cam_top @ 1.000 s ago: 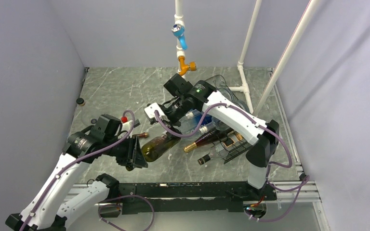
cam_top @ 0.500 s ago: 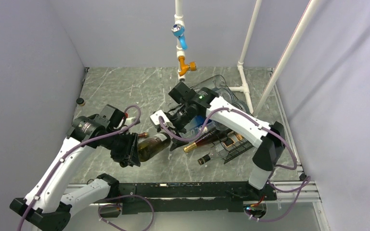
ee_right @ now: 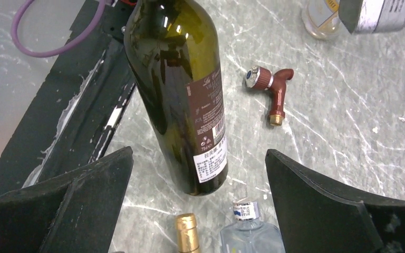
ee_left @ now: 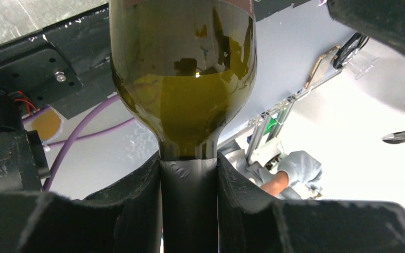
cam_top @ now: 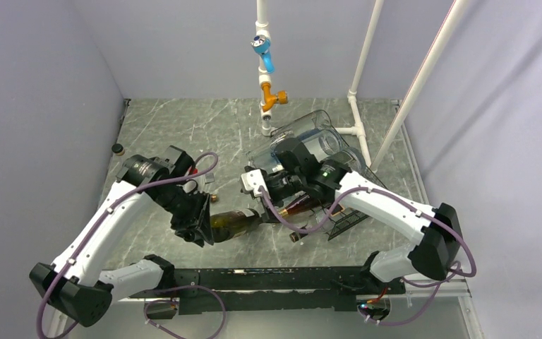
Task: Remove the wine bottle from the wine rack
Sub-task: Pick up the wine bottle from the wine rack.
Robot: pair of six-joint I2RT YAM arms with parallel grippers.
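We have dark green glass wine bottle [cam_top: 234,223] off black wire-mesh rack [cam_top: 347,214], mid-frame. Left gripper [ee_left: 189,179] pinches neck; right gripper [ee_right: 198,163] wide, empty. Handing over left to right, we think.

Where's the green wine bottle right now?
Top view, near centre: the green bottle is held by its neck in the left gripper, just left of the black rack and clear of it.
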